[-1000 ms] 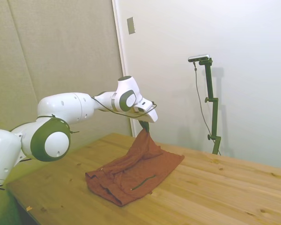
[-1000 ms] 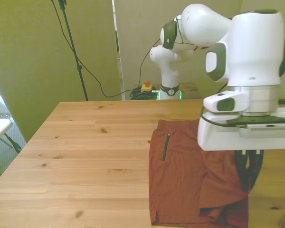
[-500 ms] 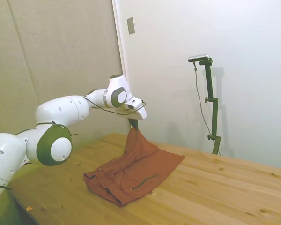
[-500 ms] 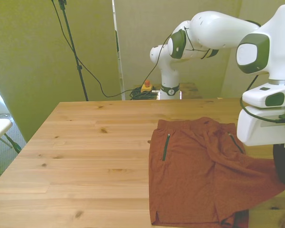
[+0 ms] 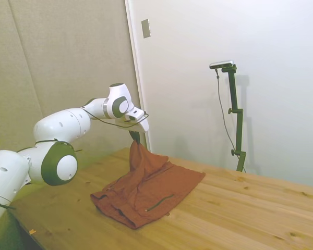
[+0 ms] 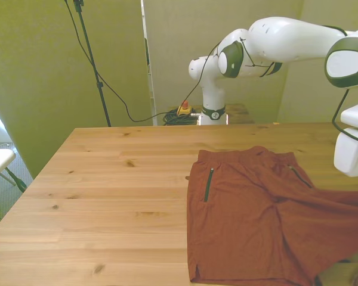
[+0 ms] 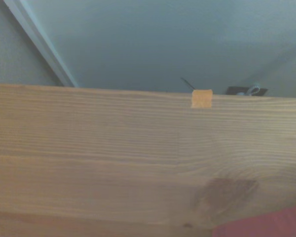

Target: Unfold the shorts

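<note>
From the side, the white arm (image 5: 62,125) comes in over the near corner of the wooden surface (image 5: 240,208), and its hand (image 5: 135,137) hangs above the boards with its dark fingers pressed together on a peak of the rust-red shorts (image 5: 146,190). The cloth rises in a narrow tent to that pinch and fans out below into a wrinkled heap lying on the surface, with a thin dark pocket line (image 5: 160,202) showing near its lower edge.

In the front view the bare planks (image 6: 107,196) take up the front view's left, and the shorts (image 6: 256,226) lie toward the front view's right, mostly spread flat. A dark pocket slit (image 6: 208,184) runs along the leg nearer the middle, and a second, slanted one (image 6: 299,177) sits further over. The waistband (image 6: 244,154) lies toward the far edge. The cloth stretches away to the front view's right border, under the white block of the wrist (image 6: 353,143), and the fingers themselves are out of that picture.

The wrist view shows wood grain with a dark knot (image 7: 227,190), a small orange tab (image 7: 202,98) at the surface's edge, and a corner of red cloth (image 7: 266,224).
</note>
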